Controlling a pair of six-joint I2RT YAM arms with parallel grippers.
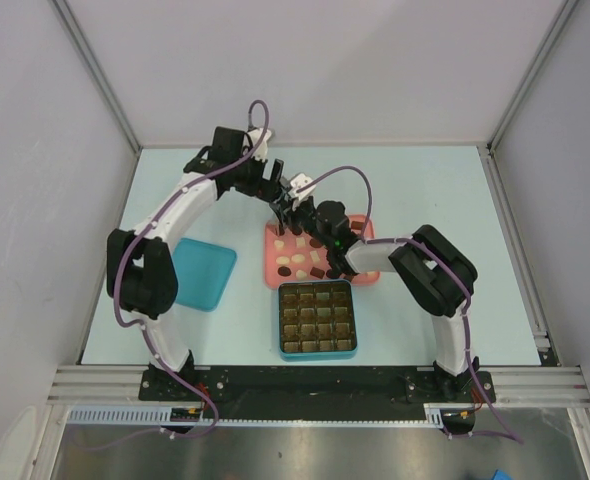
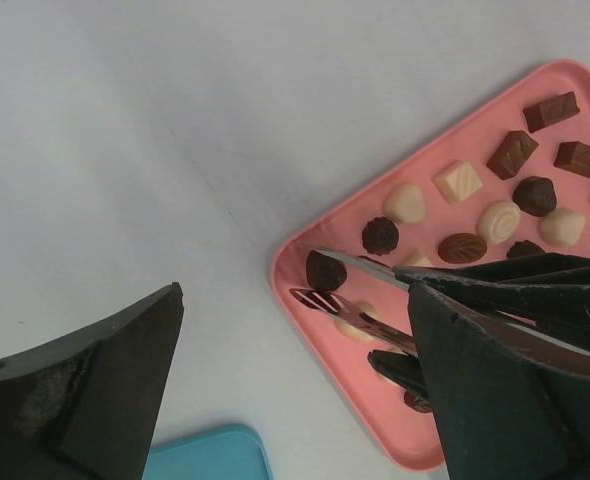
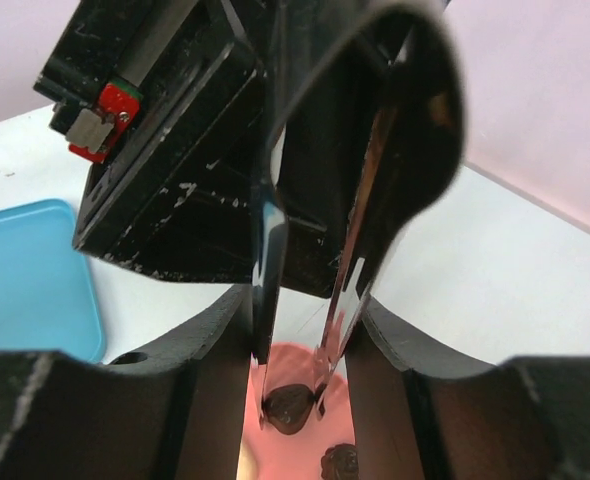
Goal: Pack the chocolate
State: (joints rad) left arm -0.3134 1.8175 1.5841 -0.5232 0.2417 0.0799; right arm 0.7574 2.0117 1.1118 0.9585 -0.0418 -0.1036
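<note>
Several small dark, brown and cream chocolates [image 2: 462, 247] lie in the pink tray [image 2: 347, 222], which also shows in the top view [image 1: 367, 272]. My right gripper [image 3: 297, 385] is shut on metal tongs [image 3: 267, 290]. The tong tips close around one dark chocolate [image 3: 290, 406] at the tray's far-left corner, also seen in the left wrist view [image 2: 324, 270]. My left gripper [image 2: 295, 400] is open and empty, hovering just above that corner, right beside the tongs [image 2: 327, 301]. The teal box with grid compartments [image 1: 317, 318] stands just in front of the tray.
A flat blue lid [image 1: 203, 272] lies left of the box, and its corner shows in the left wrist view [image 2: 210, 455]. Both arms crowd together over the tray's far-left end. Grey walls enclose the table on three sides.
</note>
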